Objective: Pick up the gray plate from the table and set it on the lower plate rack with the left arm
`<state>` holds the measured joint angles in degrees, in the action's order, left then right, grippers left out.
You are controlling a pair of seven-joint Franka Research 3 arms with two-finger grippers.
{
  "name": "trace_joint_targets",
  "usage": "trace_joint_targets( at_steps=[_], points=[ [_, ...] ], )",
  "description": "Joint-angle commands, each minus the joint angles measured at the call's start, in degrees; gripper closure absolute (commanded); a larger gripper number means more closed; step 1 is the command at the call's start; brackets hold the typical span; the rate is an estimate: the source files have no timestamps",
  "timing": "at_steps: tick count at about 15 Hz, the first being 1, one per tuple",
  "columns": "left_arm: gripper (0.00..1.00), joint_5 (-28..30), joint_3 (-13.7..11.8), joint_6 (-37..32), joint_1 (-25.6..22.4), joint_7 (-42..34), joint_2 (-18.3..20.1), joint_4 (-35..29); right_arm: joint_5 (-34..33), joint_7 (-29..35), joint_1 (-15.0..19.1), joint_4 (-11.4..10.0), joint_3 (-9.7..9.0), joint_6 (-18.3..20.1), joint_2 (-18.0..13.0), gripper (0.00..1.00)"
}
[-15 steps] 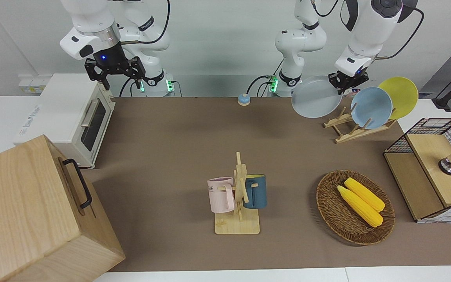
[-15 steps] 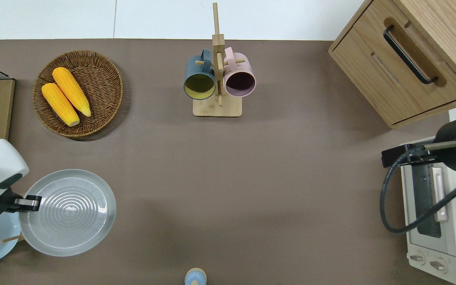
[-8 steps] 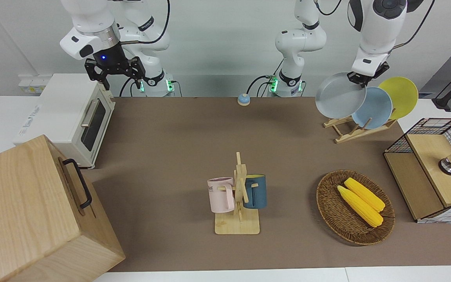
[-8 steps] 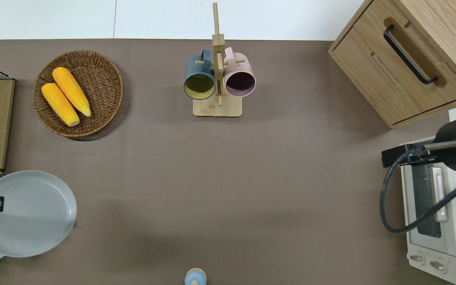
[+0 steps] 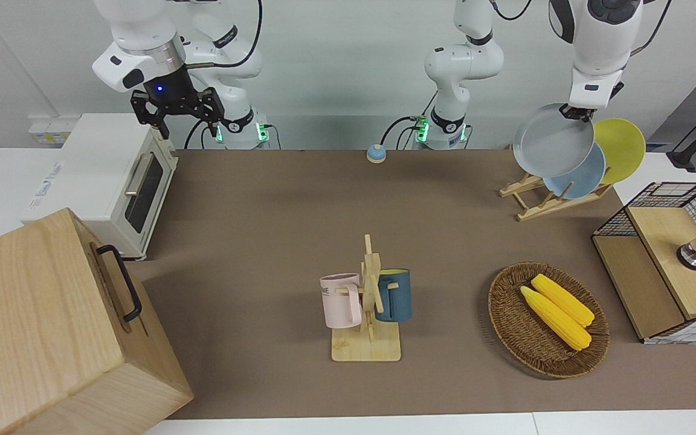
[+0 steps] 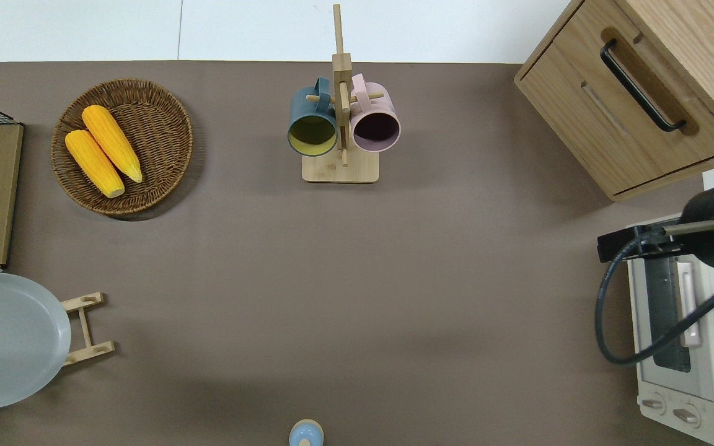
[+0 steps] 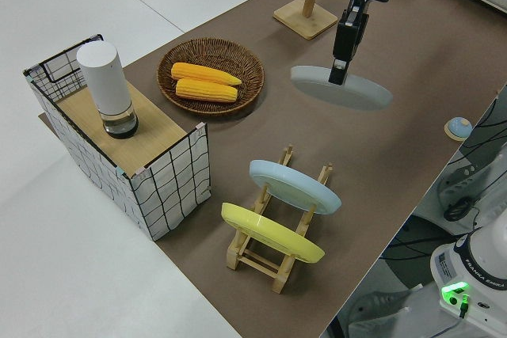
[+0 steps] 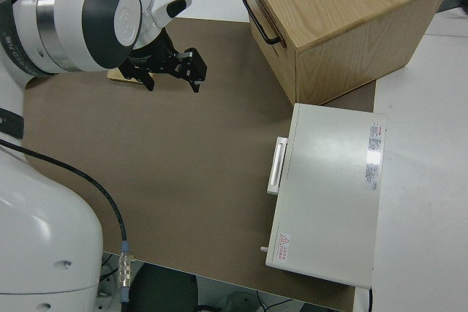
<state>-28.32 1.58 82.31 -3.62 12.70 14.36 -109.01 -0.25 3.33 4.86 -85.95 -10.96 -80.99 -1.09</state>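
While the left gripper (image 5: pixel 573 112) pinches the gray plate (image 5: pixel 553 140) by its rim above the lower plate rack (image 5: pixel 544 194), the stiff, likely slippery plate needs firm edge pressure; the right arm is parked.

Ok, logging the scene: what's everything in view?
plate rack: 1, light wood, left arm's end
gray plate: 1, pale gray, held over the rack
other plates: 2, sky-blue, yellow, in rack
corn: 2, yellow, in wicker basket
mugs: 2, pink, dark blue, on wooden stand
cabinet: 1, wood, right arm's end
oven: 1, white, beside cabinet
wire crate: 1, black, white canister atop
button: 1, blue, nearest the robots
left claw: shut on gray plate
right claw: open, parked
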Motion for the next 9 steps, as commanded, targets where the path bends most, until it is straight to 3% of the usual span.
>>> trace_joint_targets(
  at_steps=[1, 9],
  points=[
    [1.0, -2.44, 0.44, -0.58, 0.28, 4.78, 0.93, -1.9, 0.43, 0.01, 0.41, 0.35, -0.38, 0.83, -0.14, 0.011],
    [1.0, -9.72, 3.42, 4.43, 1.42, 13.13, 1.28, -8.58, 0.43, 0.01, 0.41, 0.35, -0.38, 0.83, -0.14, 0.013]
  ],
)
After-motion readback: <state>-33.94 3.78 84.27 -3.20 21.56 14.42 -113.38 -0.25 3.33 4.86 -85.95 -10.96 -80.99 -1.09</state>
